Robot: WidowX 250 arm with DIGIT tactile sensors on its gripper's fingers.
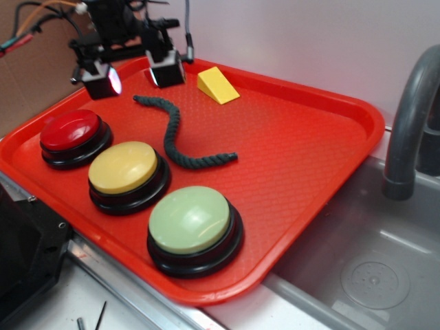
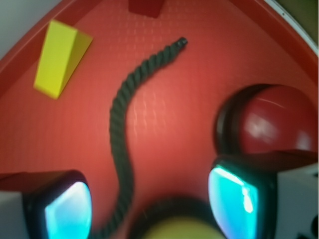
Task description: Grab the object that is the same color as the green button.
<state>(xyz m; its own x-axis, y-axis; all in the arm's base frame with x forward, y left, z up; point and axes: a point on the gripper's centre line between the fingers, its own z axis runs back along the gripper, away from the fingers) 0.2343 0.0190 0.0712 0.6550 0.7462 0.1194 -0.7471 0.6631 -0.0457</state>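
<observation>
Rope, dark green and twisted (image 1: 173,133), lies bare on the red tray (image 1: 309,144) in a loose S-curve, one end at about 11 o'clock from the tray's middle and the other curling out toward the centre. Its upper end sits just below the gripper (image 1: 134,77), which hangs over the tray's far-left corner with its jaws spread wide and nothing between them; the two fingers (image 1: 167,69) stand well apart, clear of the rope. In the wrist view the same rope (image 2: 122,124) runs up the middle of the frame between the two glowing cyan pads (image 2: 233,198), its lower part blurred, its far end pointing toward 1 o'clock. At 10 o'clock there stands the yellow wedge block (image 2: 59,59), and a small red block (image 2: 146,7) peeks in at 12 o'clock. In the exterior view the wedge (image 1: 217,84) rests near the tray's back rim, at 2 o'clock from the rope. Three dome buttons line the tray's near-left edge: the red dome button (image 1: 72,134) at 9 o'clock, the yellow dome button (image 1: 126,172) beside it, and the pale green button (image 1: 192,225) on its black base at 6 o'clock, apart from the rope. Right of the tray lies a grey sink (image 1: 371,275) with a dark faucet (image 1: 409,117).
</observation>
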